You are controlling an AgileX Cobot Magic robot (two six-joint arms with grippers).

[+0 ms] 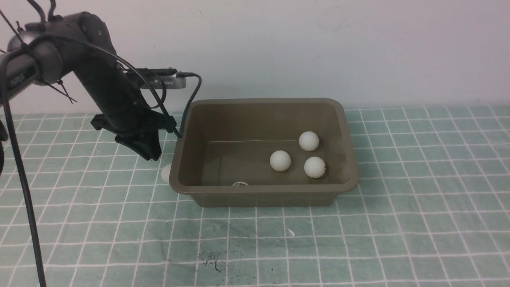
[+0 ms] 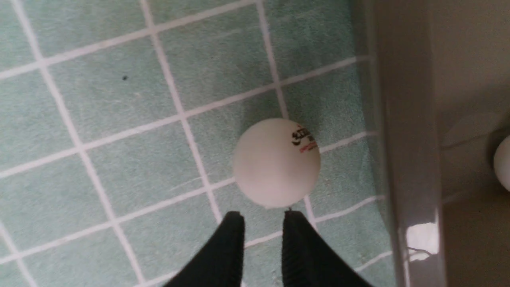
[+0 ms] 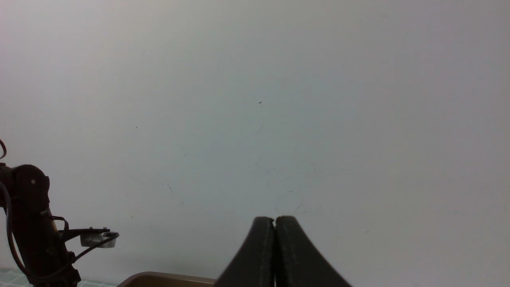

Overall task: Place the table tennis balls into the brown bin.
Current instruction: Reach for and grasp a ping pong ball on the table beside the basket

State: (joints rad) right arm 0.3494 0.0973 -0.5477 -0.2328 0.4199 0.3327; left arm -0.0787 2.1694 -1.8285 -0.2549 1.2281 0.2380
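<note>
The brown bin (image 1: 263, 191) stands mid-table with four table tennis balls inside (image 1: 308, 141) (image 1: 280, 161) (image 1: 314, 167). A white sliver (image 1: 240, 184) peeks over its near wall; it is the fourth ball. Another ball (image 2: 277, 162), printed with a dark logo, lies on the cloth just outside the bin's left wall (image 2: 406, 139) and is half hidden in the front view (image 1: 165, 173). My left gripper (image 2: 263, 217) hovers over it, slightly open, with the ball just beyond the fingertips and apart from them. My right gripper (image 3: 275, 219) is shut on nothing, facing the wall, out of the front view.
A green cloth with a white grid (image 1: 418, 179) covers the table, up to a plain wall (image 1: 318, 48) behind the bin. A black cable (image 1: 24, 187) hangs down the left side. The left arm (image 3: 34, 235) and a bin corner (image 3: 167, 279) show in the right wrist view.
</note>
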